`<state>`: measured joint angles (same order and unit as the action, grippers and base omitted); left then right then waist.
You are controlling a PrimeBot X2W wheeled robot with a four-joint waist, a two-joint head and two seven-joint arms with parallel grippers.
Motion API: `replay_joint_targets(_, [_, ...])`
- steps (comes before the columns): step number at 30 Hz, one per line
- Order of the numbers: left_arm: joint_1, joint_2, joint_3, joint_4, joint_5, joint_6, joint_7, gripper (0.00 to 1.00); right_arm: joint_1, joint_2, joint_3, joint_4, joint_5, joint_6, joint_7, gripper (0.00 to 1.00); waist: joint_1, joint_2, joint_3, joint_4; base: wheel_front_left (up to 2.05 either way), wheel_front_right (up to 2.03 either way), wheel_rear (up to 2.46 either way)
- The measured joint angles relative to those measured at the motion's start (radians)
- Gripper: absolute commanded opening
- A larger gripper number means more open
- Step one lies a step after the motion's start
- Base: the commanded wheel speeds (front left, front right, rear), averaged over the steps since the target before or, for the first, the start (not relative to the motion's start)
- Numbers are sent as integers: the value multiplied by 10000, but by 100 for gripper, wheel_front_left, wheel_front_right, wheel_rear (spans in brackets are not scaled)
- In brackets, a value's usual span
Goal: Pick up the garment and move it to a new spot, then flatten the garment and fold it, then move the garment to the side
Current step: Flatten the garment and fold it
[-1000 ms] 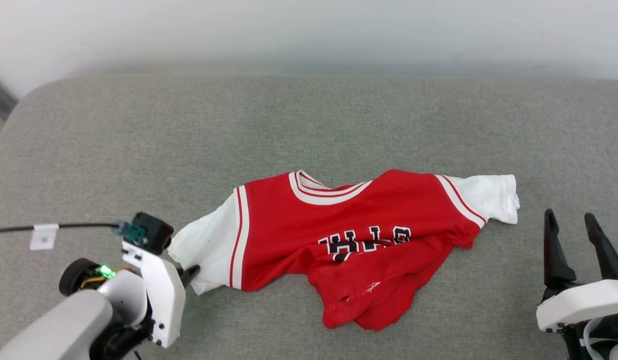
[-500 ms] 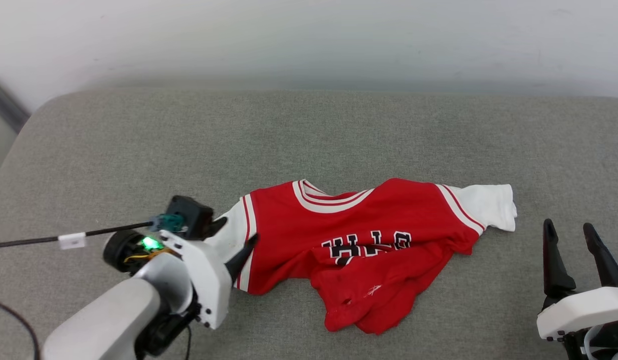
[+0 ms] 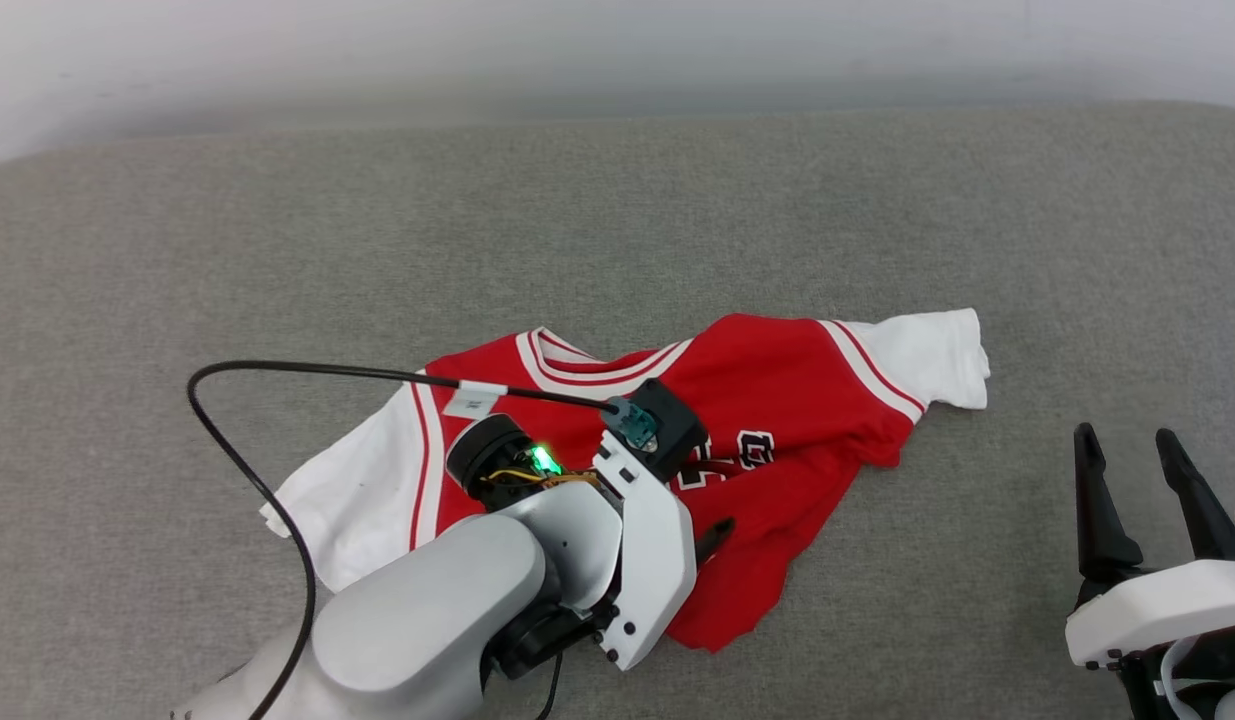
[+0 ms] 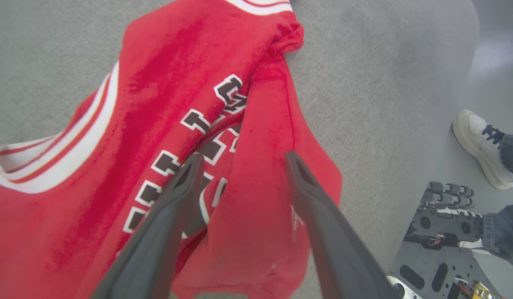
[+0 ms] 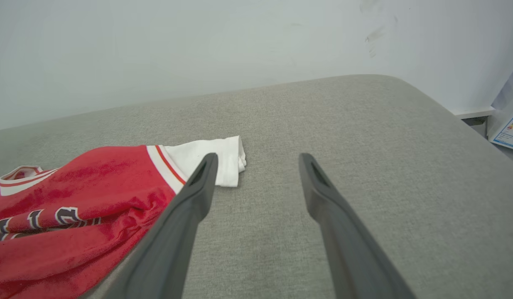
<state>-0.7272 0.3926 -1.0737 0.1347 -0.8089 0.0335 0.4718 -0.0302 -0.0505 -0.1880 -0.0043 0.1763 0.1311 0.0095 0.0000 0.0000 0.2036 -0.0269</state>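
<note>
Red-and-white jersey garment: left tool, now spread, has quit the white sleeve for the bunched hem, likely to flatten it; right tool hangs spread.

The garment is a red jersey shirt with white short sleeves. It lies front side up and rumpled on the grey upholstered surface, with its neck toward the far edge. The collar has red-and-white striped trim and gapes slightly open. One white sleeve spreads out fairly flat toward the robot's left. The other sleeve reaches toward the right, its cuff a little bunched. Black, white-outlined lettering runs across the chest, partly buried in a crease. The lower part is turned up over the front in a loose, wrinkled flap of plain red cloth bearing a small white mark.
</note>
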Motion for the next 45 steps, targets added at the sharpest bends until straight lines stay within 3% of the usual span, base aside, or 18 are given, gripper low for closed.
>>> replay_joint_targets(10, [-992,-715,-692,2130,516,-430,711,100,-161,-2,125,255,167,0,-230,100,0,0,891,-772,0,0,0])
replay_joint_targets(15, [-1603,-930,-1118,2859,729,-892,1365,100,-268,-2,284,514,182,0,-407,100,0,0,1137,-1036,0,0,0])
replay_joint_targets(16, [-1666,-957,-1158,2886,650,-1024,1528,89,-281,-2,303,571,182,0,-453,100,0,0,1148,-1074,0,0,0])
replay_joint_targets(17, [-1677,-970,-1170,2890,585,-1101,1553,34,-290,-2,322,633,182,0,-462,100,0,0,1144,-1100,0,0,0])
replay_joint_targets(18, [-1676,-988,-1174,2890,539,-1137,1499,0,-301,0,328,709,186,0,-497,100,0,0,1124,-1109,0,0,0])
replay_joint_targets(24, [-1349,-1262,-1507,2520,418,-1398,1342,0,-275,-2,270,1016,159,0,-571,100,0,0,767,-1016,0,0,0])
replay_joint_targets(31, [-388,-1977,-1927,1603,433,-1542,1388,0,-251,0,301,1049,59,0,-441,100,0,0,127,-804,0,0,0])
replay_joint_targets(42, [1387,-2702,-2100,1062,1505,-1626,2128,0,-147,-2,303,930,-15,0,-221,100,0,0,-71,-701,0,0,0])
replay_joint_targets(44, [1430,-2690,-2090,1108,1632,-1626,1868,0,-147,-2,299,940,-19,0,-178,100,0,0,-74,-655,0,0,0])
replay_joint_targets(45, [1398,-2677,-2084,1218,1641,-1626,1611,100,-148,-2,293,938,-21,0,-176,100,1,0,-84,-618,0,0,0])
